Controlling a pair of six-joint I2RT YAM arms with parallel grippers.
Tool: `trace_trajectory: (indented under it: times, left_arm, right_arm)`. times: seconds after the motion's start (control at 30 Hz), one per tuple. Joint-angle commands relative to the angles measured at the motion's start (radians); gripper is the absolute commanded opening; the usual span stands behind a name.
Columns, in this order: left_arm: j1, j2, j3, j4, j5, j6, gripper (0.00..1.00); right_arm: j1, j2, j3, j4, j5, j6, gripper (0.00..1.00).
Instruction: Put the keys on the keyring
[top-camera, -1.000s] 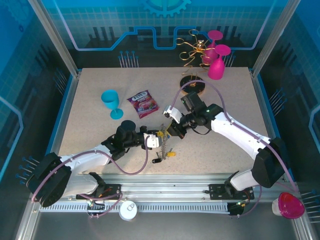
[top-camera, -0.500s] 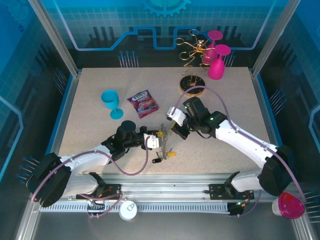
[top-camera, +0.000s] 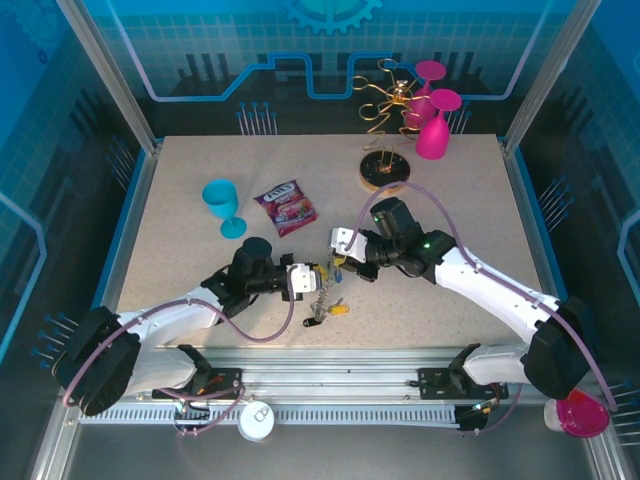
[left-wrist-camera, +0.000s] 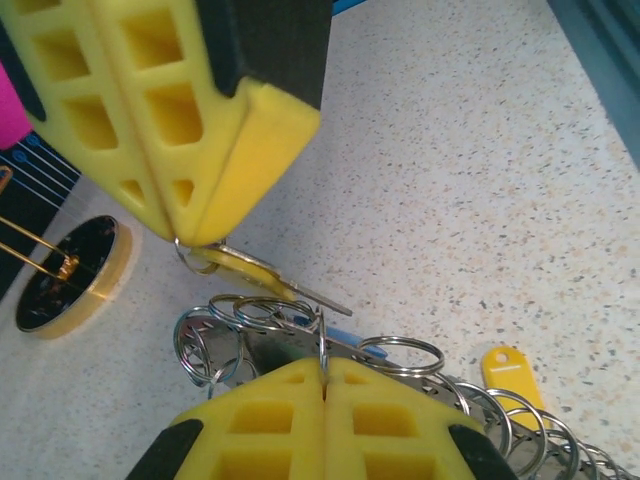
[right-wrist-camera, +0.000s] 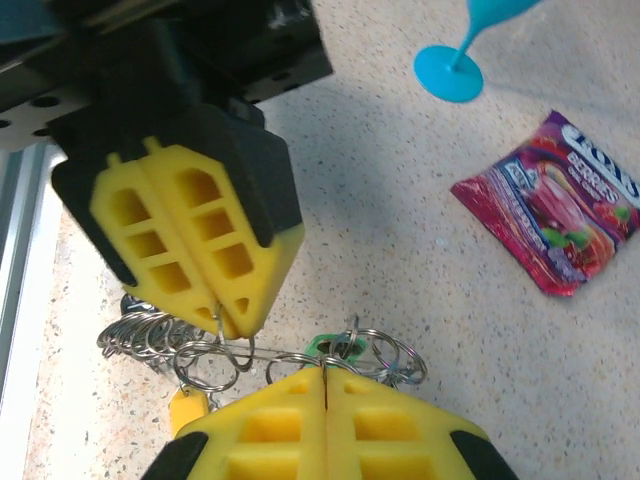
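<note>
Both my hands are pinched fully shut, tip to tip well above the near middle of the counter (top-camera: 200, 170). My left hand (left-wrist-camera: 322, 378) has its pads closed on a thin upright wire, which I take to be the keyring (left-wrist-camera: 322, 345). My right hand (right-wrist-camera: 325, 385) grips a yellow key (left-wrist-camera: 245, 268) at its head end, blade slanting toward that wire. The keys (top-camera: 327, 272) hang between the two hands in a bunch of small split rings, a green head and a blue one among them. The chain (top-camera: 320, 298) trails from the bunch down to the counter, where another yellow head (left-wrist-camera: 505, 370) lies.

All of this looks light, stiff and slick. I expect the thin wire to swivel between soft pads unless I pinch it close to where it opens. A key is best held flat by its plastic head, the widest and least slippery part, with its hole left clear of the pads. The dangling bunch and chain can swing and snag, so threading calls for small, slow moves.
</note>
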Motion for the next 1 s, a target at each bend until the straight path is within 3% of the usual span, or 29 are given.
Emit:
trace_trajectory:
  times: [0.0,0.57,0.97]
  left_arm:
    - [0.020,0.000,0.044,-0.080,0.085,-0.085,0.00]
    - [0.092,0.073,0.130,-0.151,0.271,-0.229,0.00]
    - [0.113,0.110,0.167,-0.188,0.334,-0.277,0.00]
  right_arm:
    - [0.018,-0.017,-0.018,0.015,-0.060,-0.103,0.00]
    - [0.083,-0.058,-0.094,0.129,0.192,-0.227,0.00]
    - [0.092,-0.067,-0.096,0.166,0.130,-0.227,0.00]
